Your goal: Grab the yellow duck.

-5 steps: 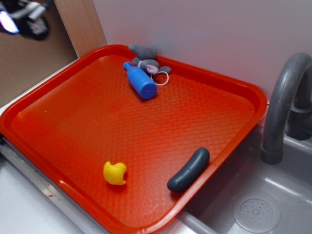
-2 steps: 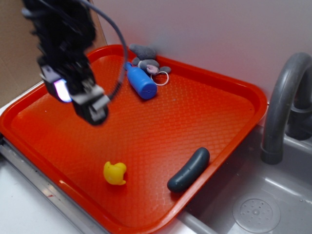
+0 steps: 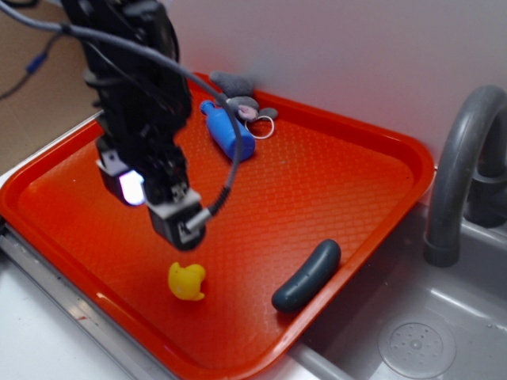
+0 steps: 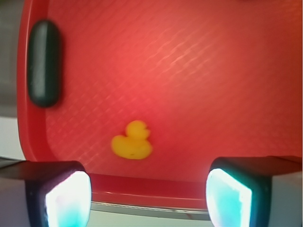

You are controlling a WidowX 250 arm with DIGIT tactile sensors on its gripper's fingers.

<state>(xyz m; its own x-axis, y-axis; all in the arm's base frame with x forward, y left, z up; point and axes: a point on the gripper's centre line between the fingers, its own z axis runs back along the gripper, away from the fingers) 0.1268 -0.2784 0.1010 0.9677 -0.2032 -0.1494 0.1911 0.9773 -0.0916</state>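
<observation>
The yellow duck [image 3: 187, 281] [image 4: 132, 141] lies on the orange-red tray [image 3: 333, 170] near its front edge. My gripper [image 3: 158, 207] [image 4: 148, 196] hangs above the tray, a little behind and above the duck, apart from it. Its jaws stand wide open with nothing between them. In the wrist view the two glowing pads [image 4: 67, 197] frame the tray's front rim, and the duck sits just beyond them, slightly left of centre.
A dark grey sausage-shaped toy [image 3: 306, 275] [image 4: 44, 62] lies at the tray's right edge. A blue bottle [image 3: 230, 133] and a grey plush toy [image 3: 242, 99] sit at the back corner. A grey faucet [image 3: 459, 170] and sink basin [image 3: 412, 340] stand to the right.
The arm came in from the upper left and moved down and right over the tray, ending close above the duck. The duck and other toys have not moved.
</observation>
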